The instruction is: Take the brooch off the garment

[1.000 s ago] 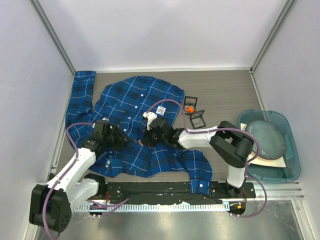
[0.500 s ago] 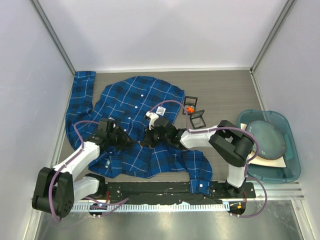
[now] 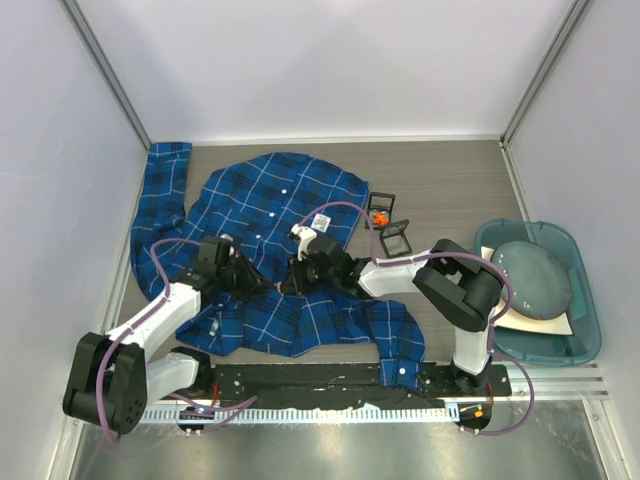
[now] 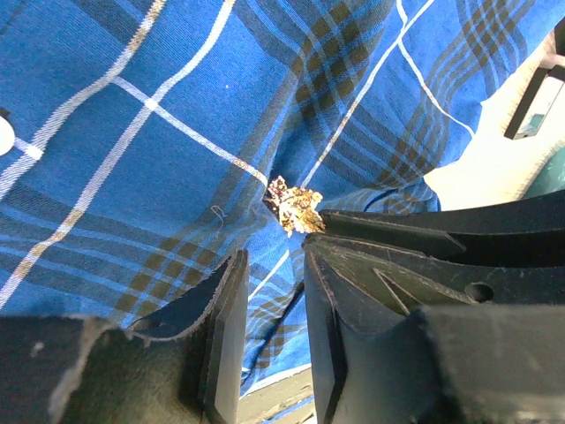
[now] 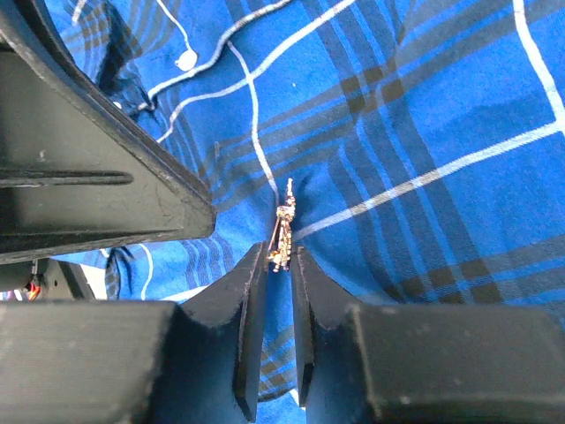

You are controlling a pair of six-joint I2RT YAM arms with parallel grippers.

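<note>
The garment (image 3: pixel 270 200), a blue and navy plaid shirt, lies spread on the table. The small gold brooch (image 4: pixel 296 208) is pinned to a raised fold of it. It is visible between the grippers in the top view. My right gripper (image 5: pixel 280 261) is slightly open around the brooch's (image 5: pixel 282 234) lower end, one fingertip on each side. In the top view the right gripper (image 3: pixel 290 280) faces left. My left gripper (image 3: pixel 255 280) sits just left of it, low over the shirt. In its wrist view the left gripper (image 4: pixel 275 353) has a narrow gap between its jaws, below the brooch, with cloth behind.
Two small open black boxes (image 3: pixel 382 205) (image 3: pixel 397 238) stand right of the shirt, one holding something orange. A blue bin (image 3: pixel 585 300) with a round grey lid sits at the right edge. A white label (image 3: pixel 322 220) is on the shirt.
My left gripper has moved right, closer to the brooch and the right gripper. The right gripper has stayed almost in place at the brooch.
</note>
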